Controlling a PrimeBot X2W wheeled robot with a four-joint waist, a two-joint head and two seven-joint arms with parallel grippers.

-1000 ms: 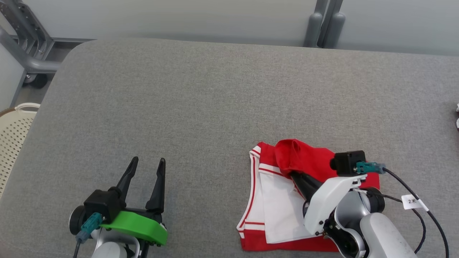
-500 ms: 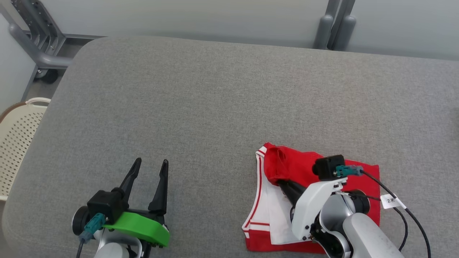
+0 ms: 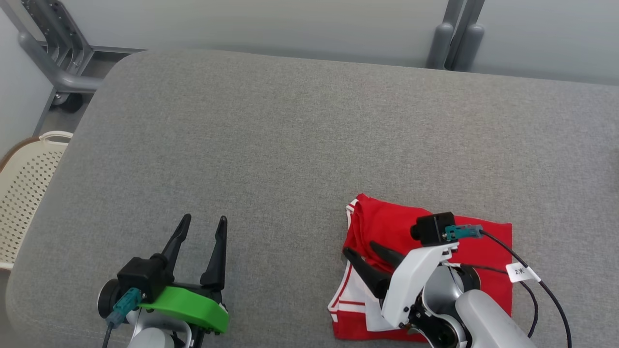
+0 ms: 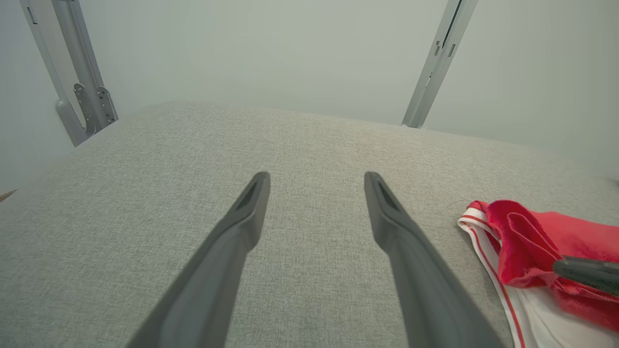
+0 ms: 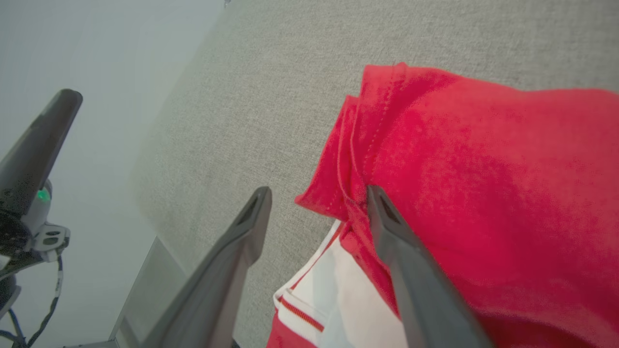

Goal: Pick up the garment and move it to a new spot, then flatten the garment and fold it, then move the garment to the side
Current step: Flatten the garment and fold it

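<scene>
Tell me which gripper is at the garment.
The right gripper, white-mounted, open over the red garment; the left gripper, green-mounted, is apart over bare grey cushion.

Right gripper [image 3: 359, 247]: fingers spread apart, nothing pinched between them; tips over the garment's left edge.
Garment [image 3: 401, 227]: red with white panels and red striping, folded, lying flat beneath and behind the right gripper.
Left gripper [image 3: 204, 218]: fingers spread, empty, well apart from the garment, over bare cushion.
Cushion [image 3: 290, 135]: grey woven surface, stretching ahead of both grippers.
Basket [image 3: 24, 169]: cream, perforated, off the cushion's edge, outboard of the left gripper.
Cable tag [image 3: 520, 272]: white, on the black lead behind the right gripper.
</scene>
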